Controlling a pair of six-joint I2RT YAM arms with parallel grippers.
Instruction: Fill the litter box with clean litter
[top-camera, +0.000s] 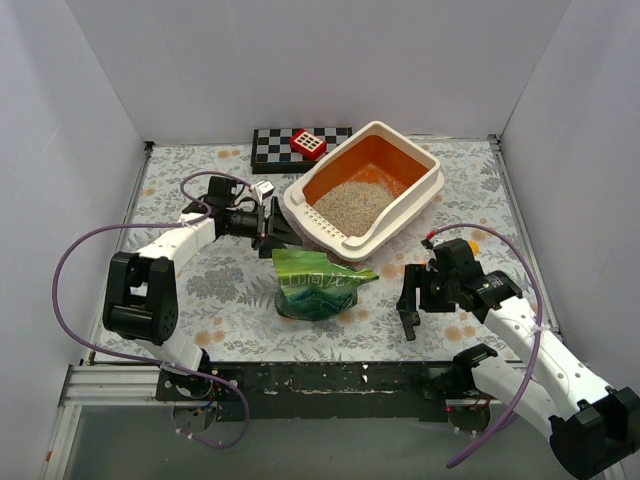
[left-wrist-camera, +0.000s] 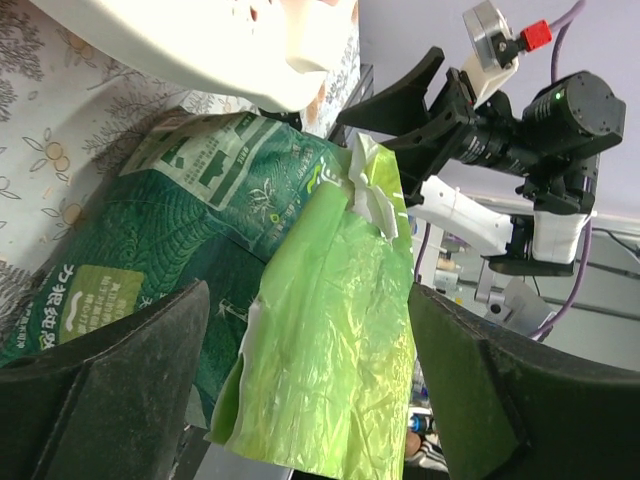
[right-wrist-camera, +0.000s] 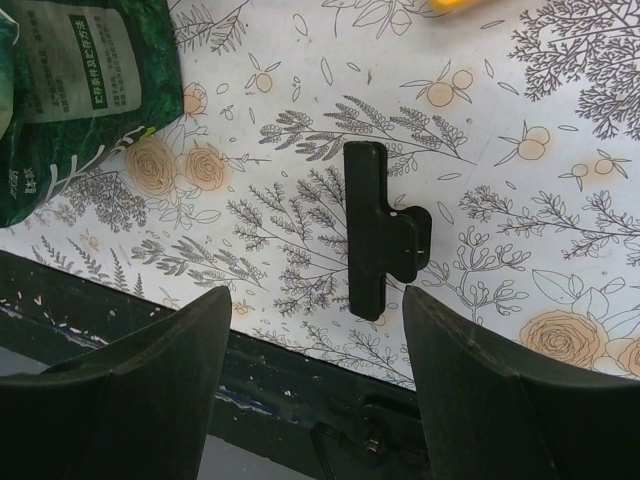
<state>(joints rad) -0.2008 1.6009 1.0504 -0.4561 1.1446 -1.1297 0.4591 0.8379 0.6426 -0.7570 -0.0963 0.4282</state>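
Open, my left tool (left-wrist-camera: 308, 300) faces the green bag (left-wrist-camera: 330, 340); right tool (right-wrist-camera: 318, 300) open too. Next: grip, tilt, add clean litter (top-camera: 350, 203) to litter box (top-camera: 335, 233).

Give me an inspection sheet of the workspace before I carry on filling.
Surface: floral-print table cover; spills too small to tell.
Job's things: litter box sits diagonally at the back, slotted edge toward the arms. Clean litter covers part of its floor, and the far end is bare orange.
Clutter: green bag slumped in front of the box, top open. Black clip near the front edge. Checkerboard with a red item behind the box. Yellow object by the right arm.
Grippers: left gripper open, jaws either side of the bag's top. Right gripper open above the clip.
Cables: purple cables loop off both arms.
Surroundings: white walls; black rail and metal frame along the front, items beyond the table edge.
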